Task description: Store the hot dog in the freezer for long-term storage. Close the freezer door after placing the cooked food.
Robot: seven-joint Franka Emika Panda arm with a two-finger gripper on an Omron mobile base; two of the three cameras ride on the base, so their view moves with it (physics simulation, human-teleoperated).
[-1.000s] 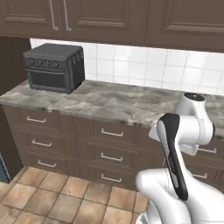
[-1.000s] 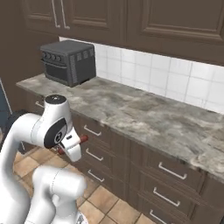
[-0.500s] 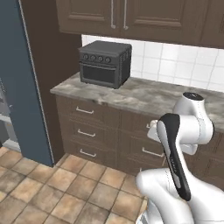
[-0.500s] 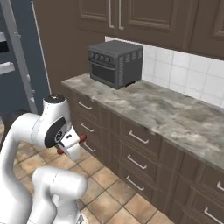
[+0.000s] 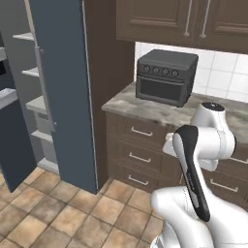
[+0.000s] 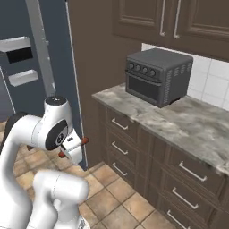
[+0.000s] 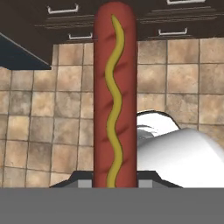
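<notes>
My gripper (image 6: 71, 150) is shut on the hot dog (image 7: 114, 96), a reddish-brown sausage with a wavy yellow line. In the hand view it stands upright between the fingertips, over tiled floor. In the right base view its red ends (image 6: 83, 141) stick out on both sides of the hand, held low in front of the arm. The freezer (image 5: 38, 104) stands at the far left with pale shelves showing. Its slate-blue freezer door (image 5: 14, 150) hangs open at the left edge.
A tall blue door (image 5: 60, 97) with a long grey handle stands between the freezer opening and the brown cabinets. A dark toaster oven (image 5: 167, 77) sits on the marble counter (image 6: 188, 120) above drawers. Tiled floor (image 5: 58, 208) lies free ahead of the base.
The whole picture has shifted: the base has travelled left along the counter, bringing the blue appliance into view. The arm keeps its pose, with the hot dog still gripped.
</notes>
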